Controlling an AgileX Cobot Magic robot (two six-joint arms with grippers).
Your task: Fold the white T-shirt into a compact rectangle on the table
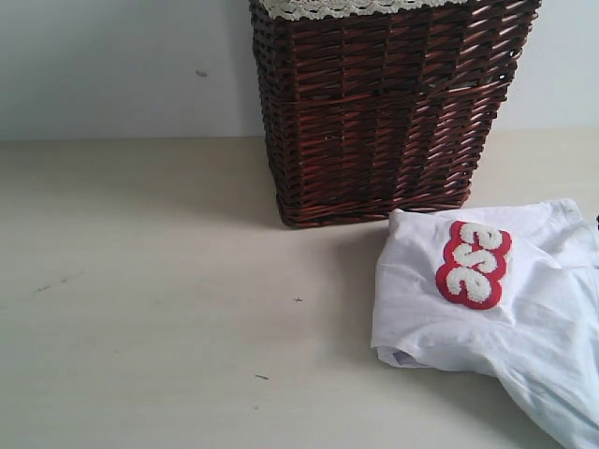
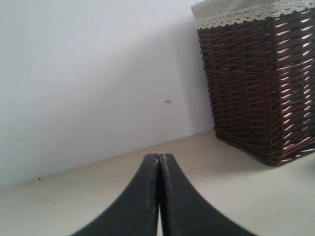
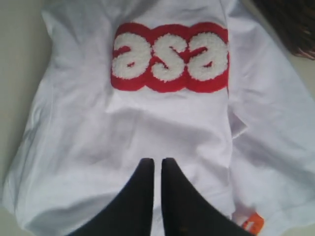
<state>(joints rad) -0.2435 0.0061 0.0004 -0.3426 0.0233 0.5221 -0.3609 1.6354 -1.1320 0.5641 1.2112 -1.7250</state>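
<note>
1. Two grippers on my feeds. The left gripper (image 2: 158, 156) has its black fingers pressed flat together with nothing between them, and it hangs over a bare stretch of the table (image 2: 236, 196)
2. On the right gripper (image 3: 157, 161) the fingers stand almost together, with only a thin slit between them and no cloth in it. It hangs over the white T-shirt (image 3: 147, 128), and the tips do not touch the fabric
3. From the exterior camera, the shirt lies flat toward the table's right edge, partly folded. One straight folded edge faces the open middle of the table, and looser cloth runs out of frame on the right
4. Its red strip (image 1: 474, 264) with fuzzy white lettering faces up on the top layer, tilted against the table's far edge
5. My right wrist feed shows a small orange tag (image 3: 252, 223) at the shirt's edge, beside the gripper
6. At the table's far edge, against the pale wall, stands a dark brown wicker basket (image 1: 384, 112) with lace trim (image 1: 346, 7) along its rim. The shirt's nearest corner lies just beside its base
</note>
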